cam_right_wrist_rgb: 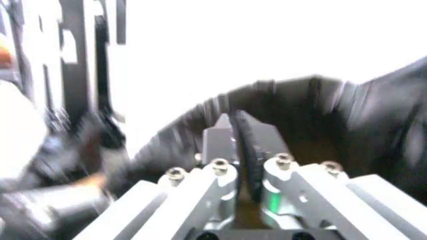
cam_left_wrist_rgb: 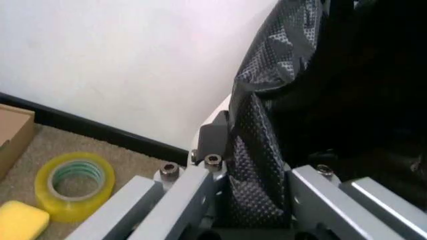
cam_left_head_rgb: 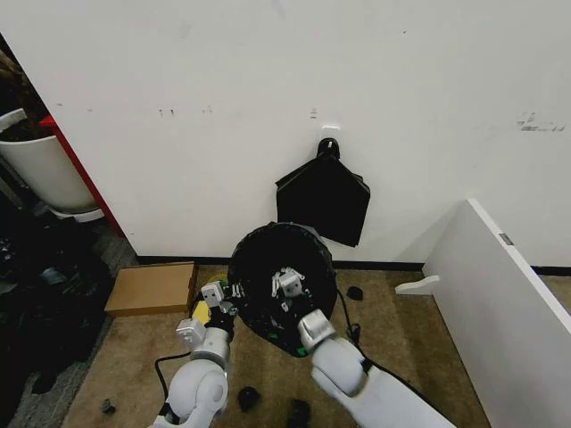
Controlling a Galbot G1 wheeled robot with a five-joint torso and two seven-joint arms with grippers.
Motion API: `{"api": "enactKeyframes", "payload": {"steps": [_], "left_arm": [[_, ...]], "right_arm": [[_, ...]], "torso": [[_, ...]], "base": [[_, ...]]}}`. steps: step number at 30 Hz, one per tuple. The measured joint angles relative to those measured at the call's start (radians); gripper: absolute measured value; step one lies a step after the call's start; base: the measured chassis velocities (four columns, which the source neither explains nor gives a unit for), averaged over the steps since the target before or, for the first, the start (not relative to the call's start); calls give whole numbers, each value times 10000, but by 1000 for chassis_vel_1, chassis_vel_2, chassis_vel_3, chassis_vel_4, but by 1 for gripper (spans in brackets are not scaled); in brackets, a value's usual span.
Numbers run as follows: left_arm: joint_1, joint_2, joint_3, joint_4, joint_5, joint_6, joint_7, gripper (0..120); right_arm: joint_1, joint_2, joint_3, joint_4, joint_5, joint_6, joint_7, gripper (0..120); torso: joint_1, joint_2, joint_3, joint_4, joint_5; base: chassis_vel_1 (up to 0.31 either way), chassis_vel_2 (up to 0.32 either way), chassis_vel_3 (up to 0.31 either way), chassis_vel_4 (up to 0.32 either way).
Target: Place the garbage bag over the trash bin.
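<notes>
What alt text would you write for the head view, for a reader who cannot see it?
Only the left gripper pinches a glossy black plastic garbage bag stretched over a round bin's mouth, before a white wall. A flat brown cardboard box lies on the floor nearby.

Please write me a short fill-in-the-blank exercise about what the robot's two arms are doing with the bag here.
1. The garbage bag lining the trash bin is coloured ____.
2. The left tool is clamped on the bag's ____.
3. The right tool grips no bag plastic, yet both tools are ____.
4. On the carpet beside the yellow sponge lies a roll of ____.

Missing words: black; edge; shut; tape
</notes>
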Motion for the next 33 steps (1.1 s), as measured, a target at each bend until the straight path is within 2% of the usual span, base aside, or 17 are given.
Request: {"api": "enactKeyframes", "payload": {"steps": [1,3,6,9,10,11,13,14,15,17,18,21,24,27,33], "left_arm": [[-50,52,-15,76,9,-15,51,0],[-85,83,-26,124,16,-33,88,0],[-297,287,-99,478,174,-334,465,0],[-447,488,-171,995,659,-1142,1156,0],[-502,590,-208,1345,1030,-1721,1515,0],[-502,590,-208,1345,1030,-1721,1515,0],[-557,719,-266,1846,1456,-2521,1989,0],[-566,749,-277,1959,1540,-2715,2120,0],[-621,883,-300,2418,1767,-3475,2762,0],[-707,981,-325,2876,1836,-4256,3600,0],[-707,981,-325,2876,1836,-4256,3600,0],[-850,1013,-377,3298,1791,-4916,4651,0],[-928,998,-414,3416,1581,-5158,5341,0],[-935,975,-423,3448,1570,-5269,5674,0],[-893,968,-444,3449,1573,-5343,5827,0]], "right_arm": [[-197,-118,238,439,430,90,-292,10],[-290,-178,359,654,653,105,-434,10],[-944,-685,1320,2025,1928,-137,-946,26],[-1253,-1267,2016,2989,2770,-1198,-351,36],[-1273,-1562,2268,3352,3373,-1801,86,40],[-1273,-1562,2268,3352,3373,-1801,86,40],[-1230,-1986,2563,3652,4187,-2677,456,50],[-1211,-2097,2634,3684,4354,-2885,482,52],[-1104,-2634,2835,3619,4744,-3426,399,58],[-988,-3195,2862,3153,4742,-3513,-160,68],[-988,-3195,2862,3153,4742,-3513,-160,68],[-732,-3632,2863,2494,4606,-3494,-1016,82],[-448,-3773,2849,2025,4510,-3425,-1509,93],[-298,-3845,2836,1777,4537,-3389,-1783,98],[-39,-3983,2834,1274,4478,-3080,-2771,100]], "torso": [[0,0,0,-1,2],[0,0,0,0,1],[0,0,-1,-2,0],[0,0,0,-5,-1],[0,0,-1,-5,0],[0,0,-1,-5,0],[0,0,0,-3,-1],[0,0,0,-1,-3],[0,0,0,1,0],[0,0,1,-2,0],[0,0,1,-2,0],[0,0,2,-1,0],[0,0,1,-1,3],[1,0,2,-1,0],[1,0,2,-1,0]], "base": [[0,0,0,0],[0,0,0,0],[0,0,0,0],[0,0,0,0],[0,0,0,0],[0,0,0,0],[0,0,0,0],[0,0,0,0],[0,0,0,0],[0,0,0,0],[0,0,0,0],[0,0,0,0],[0,0,0,0],[0,0,0,0],[0,0,0,0]]}}
